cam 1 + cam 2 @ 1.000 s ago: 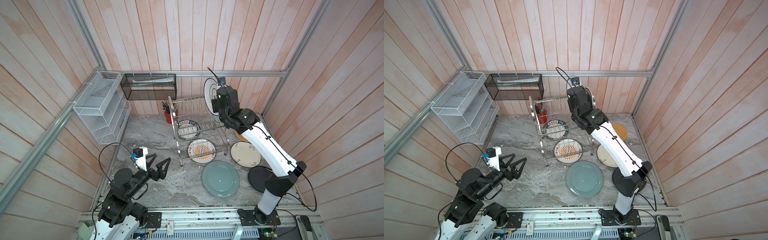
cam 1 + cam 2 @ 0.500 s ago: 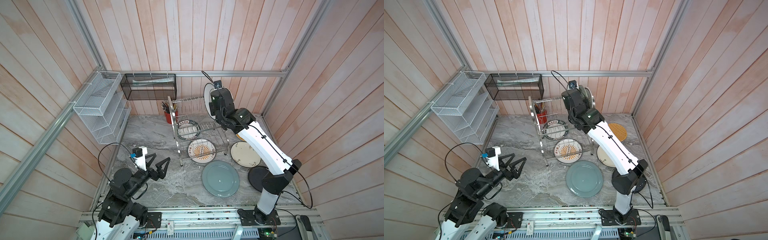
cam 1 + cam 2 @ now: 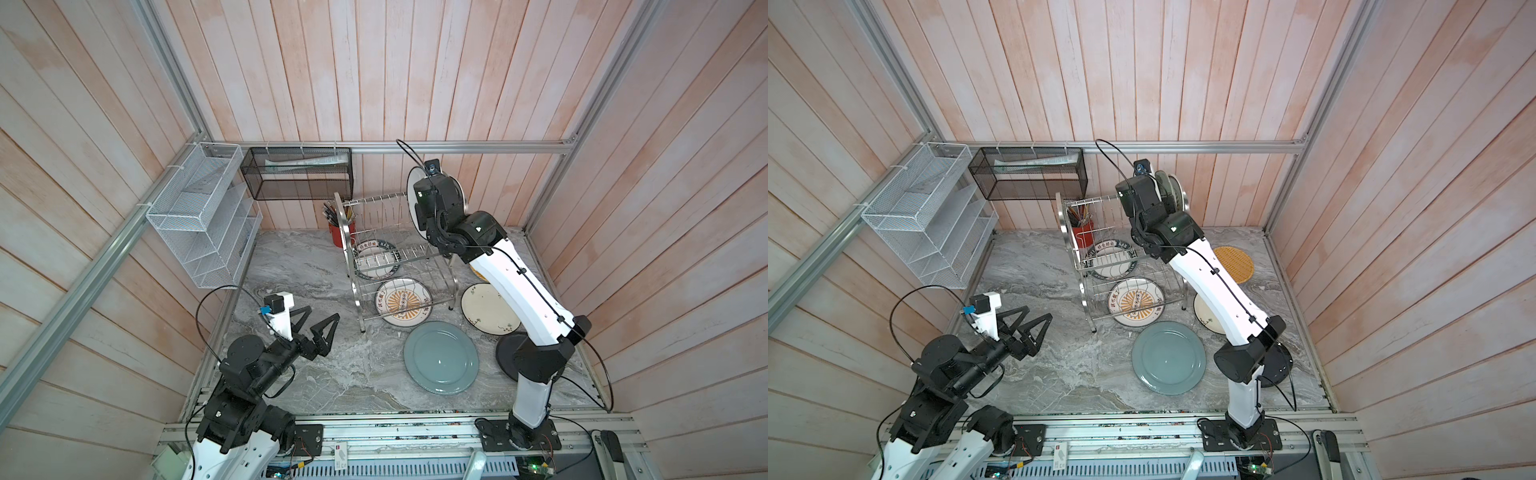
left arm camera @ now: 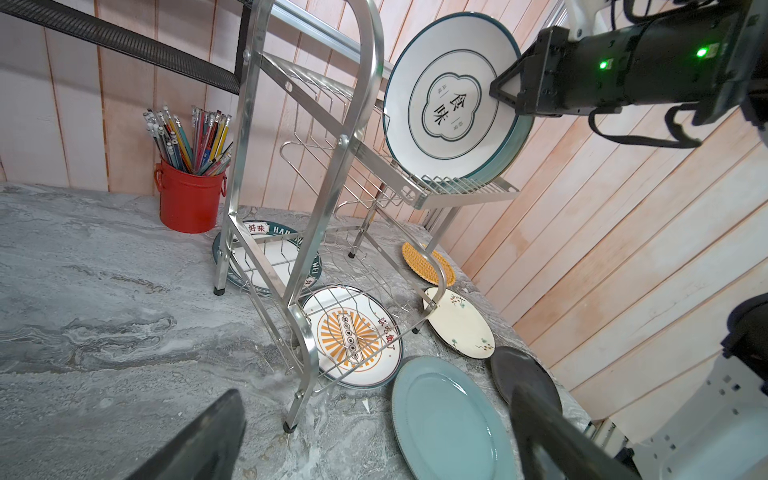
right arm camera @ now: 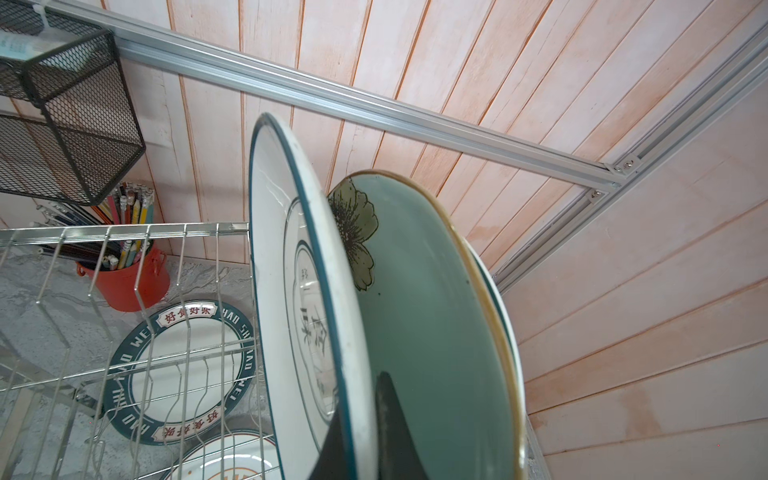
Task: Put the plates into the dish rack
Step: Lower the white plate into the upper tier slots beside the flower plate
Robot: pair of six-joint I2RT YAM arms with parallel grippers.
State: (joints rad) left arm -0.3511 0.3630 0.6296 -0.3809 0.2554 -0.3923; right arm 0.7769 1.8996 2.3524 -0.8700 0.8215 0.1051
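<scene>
Reckoned with 12 o'clock at the back wall in both top views. Gripped upright on edge by the right tool [image 4: 505, 89]: white green-rimmed plate [image 4: 449, 95], pinched at its rim between narrow-set fingers [image 5: 390, 424], printed face turned toward 9 o'clock. Poised at the 3 o'clock end of the dish rack [image 3: 395, 249], lower edge down at the prongs of the top tier; cannot tell whether seated in a slot. Just beside it on the 3 o'clock side, already standing in that tier: pale green flowered plate [image 5: 415, 311], with one more rim showing behind. Rack itself at 12 o'clock on the desk [image 3: 324, 374], near the back wall.

Lying flat beneath the rack's lower tier: dark-rimmed lettered plate [image 3: 376, 262] and, toward 6 o'clock, sunburst plate [image 3: 403, 307], partly out from under the wires. Flat on the desk farther out: blue-grey plate [image 3: 440, 357] at 5 o'clock, just beside the sunburst one; cream floral plate [image 3: 484, 307] at 3 o'clock; black plate [image 4: 515, 365] at 4 o'clock, partly hidden by the right arm [image 3: 519, 286]; yellow woven disc [image 3: 1235, 264] at 2 o'clock.

Red cup of pencils [image 4: 189, 199] at 11 o'clock, just beside the rack's end frame. White mesh organiser [image 3: 199, 224] on the wall at 10 o'clock, black mesh basket [image 3: 299, 178] on the back wall. Left tool [image 3: 320, 314] at 8 o'clock, spread wide, holding nothing, well apart from the rack.
</scene>
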